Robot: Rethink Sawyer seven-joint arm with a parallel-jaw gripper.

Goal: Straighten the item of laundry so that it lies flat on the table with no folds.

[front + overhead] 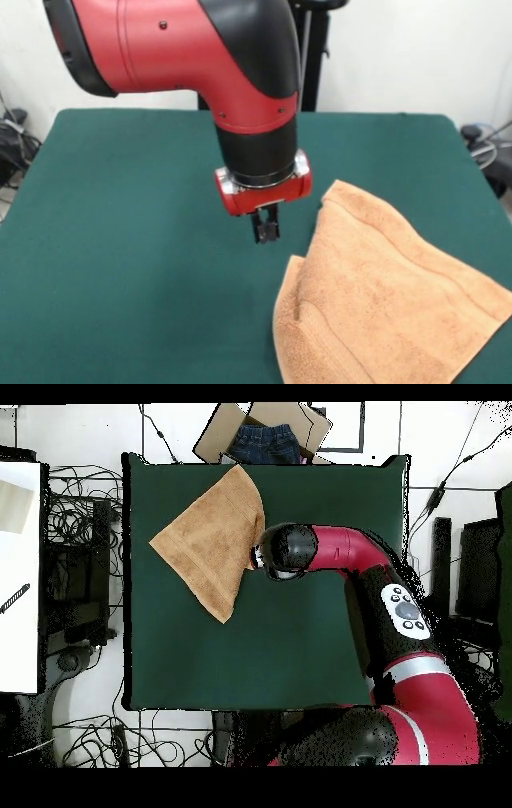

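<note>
While the red and black arm's gripper (266,232) is hanging empty, fingers pressed together, the orange-tan terry towel (384,296) is lying folded on the dark green felt table (120,240). It seems to be approaching; next it needs to open and pinch the folded edge

1. The towel (384,304) is nubby, matt terry cloth with flatter woven bands
2. The surface (120,240) looks like matt green felt
3. The arm (200,40) has glossy red and black shells
</note>
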